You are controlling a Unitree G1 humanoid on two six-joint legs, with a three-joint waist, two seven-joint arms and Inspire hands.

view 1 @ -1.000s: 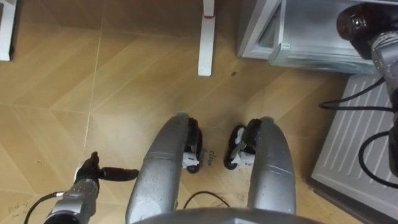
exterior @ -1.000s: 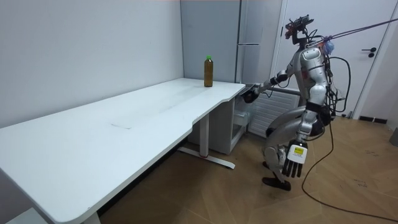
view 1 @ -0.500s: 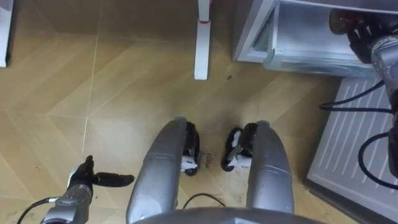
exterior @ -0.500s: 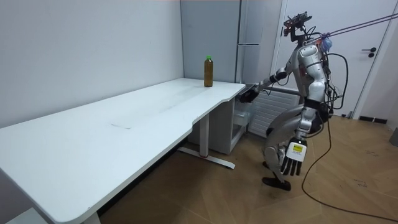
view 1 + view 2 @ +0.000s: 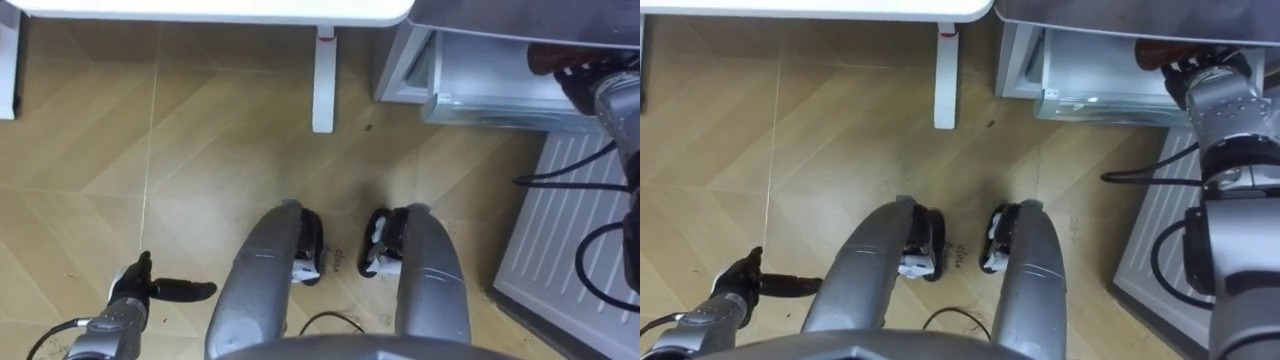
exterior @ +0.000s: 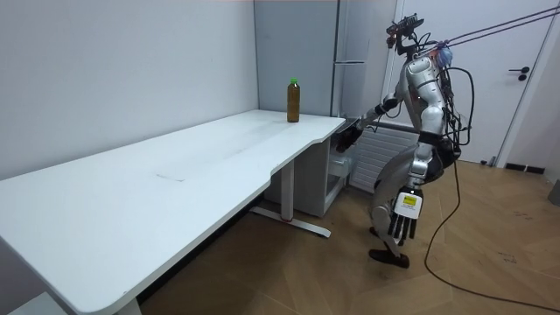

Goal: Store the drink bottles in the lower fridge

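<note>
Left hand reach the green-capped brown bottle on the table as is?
Probably not: left hand hangs low by the knee, well under the white table's top, where the green-capped brown bottle stands. Right hand is open around a dark bottle.

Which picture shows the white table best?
The room view: it shows nearly the whole top of the table, with a bottle standing near its far end. The eye views catch its edge and one leg.

Two bottles: one dark bottle [image 5: 547, 57] among the fingers of the right hand [image 5: 590, 82], one green-capped bottle [image 6: 293, 101] well away from them on the single table [image 6: 175, 175]. One fridge [image 6: 354, 39].
</note>
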